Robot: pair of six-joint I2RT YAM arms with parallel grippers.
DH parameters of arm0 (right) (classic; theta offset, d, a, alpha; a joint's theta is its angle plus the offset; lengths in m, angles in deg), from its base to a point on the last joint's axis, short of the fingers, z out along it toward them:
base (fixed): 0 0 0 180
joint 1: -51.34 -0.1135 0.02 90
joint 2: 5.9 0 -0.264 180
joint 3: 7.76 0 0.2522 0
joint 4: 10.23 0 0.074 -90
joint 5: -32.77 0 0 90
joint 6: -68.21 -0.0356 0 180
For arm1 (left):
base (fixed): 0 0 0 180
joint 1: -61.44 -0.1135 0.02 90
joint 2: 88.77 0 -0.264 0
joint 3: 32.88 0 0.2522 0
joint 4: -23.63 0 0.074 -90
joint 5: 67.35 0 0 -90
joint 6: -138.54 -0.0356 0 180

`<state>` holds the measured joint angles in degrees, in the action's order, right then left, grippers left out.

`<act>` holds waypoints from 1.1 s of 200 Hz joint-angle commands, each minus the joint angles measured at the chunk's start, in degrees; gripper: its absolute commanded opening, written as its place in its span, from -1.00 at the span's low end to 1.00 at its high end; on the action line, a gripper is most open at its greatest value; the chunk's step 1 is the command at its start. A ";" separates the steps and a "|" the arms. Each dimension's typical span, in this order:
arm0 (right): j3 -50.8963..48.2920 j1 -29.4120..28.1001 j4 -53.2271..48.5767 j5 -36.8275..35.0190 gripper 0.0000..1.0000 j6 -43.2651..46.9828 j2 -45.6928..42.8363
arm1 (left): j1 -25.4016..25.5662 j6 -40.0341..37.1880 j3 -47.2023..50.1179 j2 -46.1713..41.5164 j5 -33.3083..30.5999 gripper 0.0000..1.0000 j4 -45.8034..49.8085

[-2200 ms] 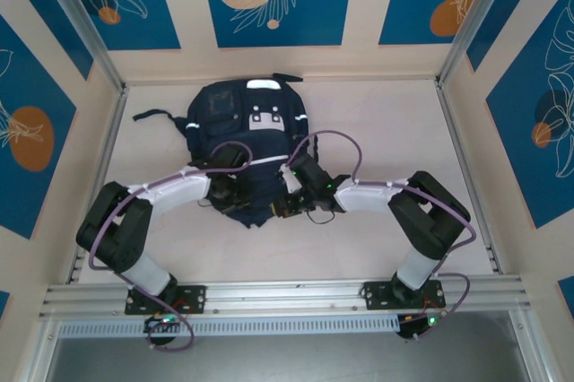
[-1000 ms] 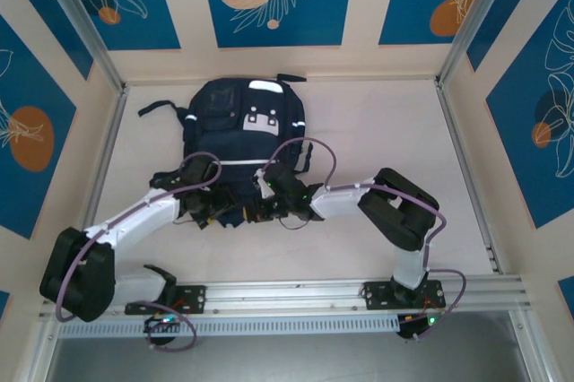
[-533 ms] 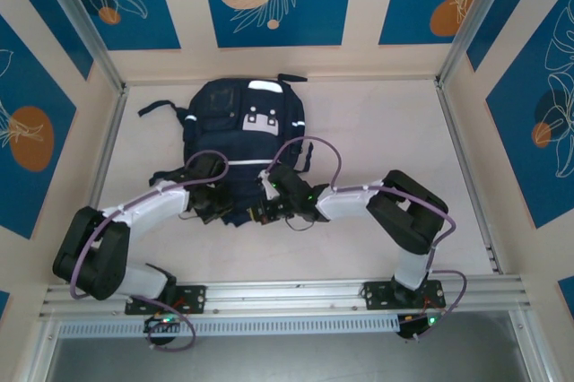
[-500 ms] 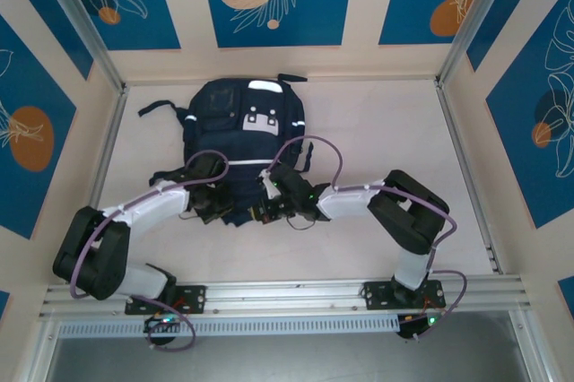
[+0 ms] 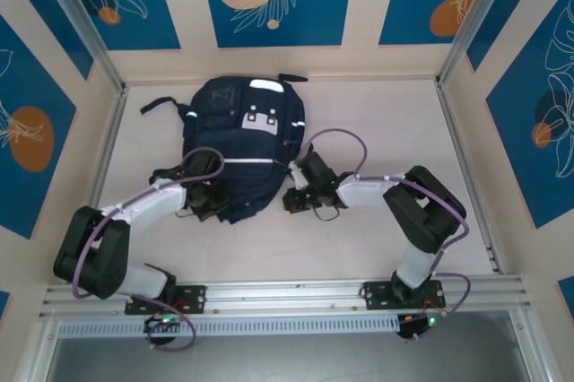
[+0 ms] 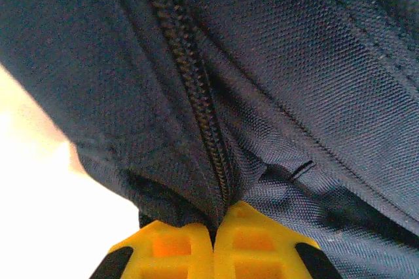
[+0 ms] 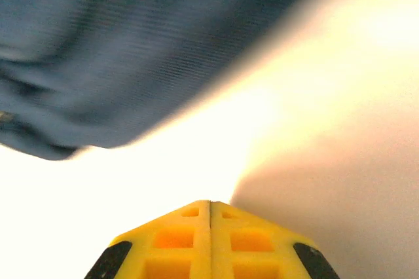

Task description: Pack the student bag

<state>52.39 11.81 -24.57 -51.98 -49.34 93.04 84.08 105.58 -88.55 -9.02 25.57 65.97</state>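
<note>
On the table, left of centre and toward the far wall, the student bag is lying flat with its front pockets facing up. One shoulder strap is trailing out past its far left corner, and a white stripe is crossing the front panel.

Left hand: you are reaching it in at the bag's near left edge, touching the fabric. On the left wrist camera the two yellow fingers are pressing together, and their tips are meeting where the zipper is running down into them. Navy cloth is bunching around the tips. Reading: you are pinching the bag's fabric on the zipper line. Whether the zipper pull itself is sitting between the tips, you cannot tell; a fold is covering that spot.

Right hand: you are holding it just beside the bag's near right edge, apart from the cloth and low over bare table. On the right wrist camera its fingers are pressing flush against each other, tip to tip. Blurred navy fabric is hanging across the upper left, with pale table surface showing ahead and to the right.

Both forearms are converging on the bag's near end.
</note>
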 commanded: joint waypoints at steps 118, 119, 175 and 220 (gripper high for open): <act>11.46 -10.43 0.50 12.05 -0.23 -9.42 0.08 | -1.36 -1.75 2.01 -6.60 0.20 -1.00 4.47; 11.58 -10.46 0.41 12.10 -0.23 -9.61 0.19 | -1.36 -1.75 2.01 -6.65 0.22 -1.00 4.47; 20.58 -11.97 -12.12 8.97 -0.15 -9.48 6.61 | -1.30 -1.43 1.74 -7.76 0.71 -1.00 4.82; 24.56 -12.15 -14.87 8.95 -0.27 -8.77 10.87 | -1.28 -1.37 2.18 -7.61 1.20 -1.00 4.47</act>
<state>73.94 0.27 -34.85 -42.77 -58.65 101.67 83.31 105.01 -87.17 -15.23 25.17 67.28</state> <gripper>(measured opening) 0.372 0.039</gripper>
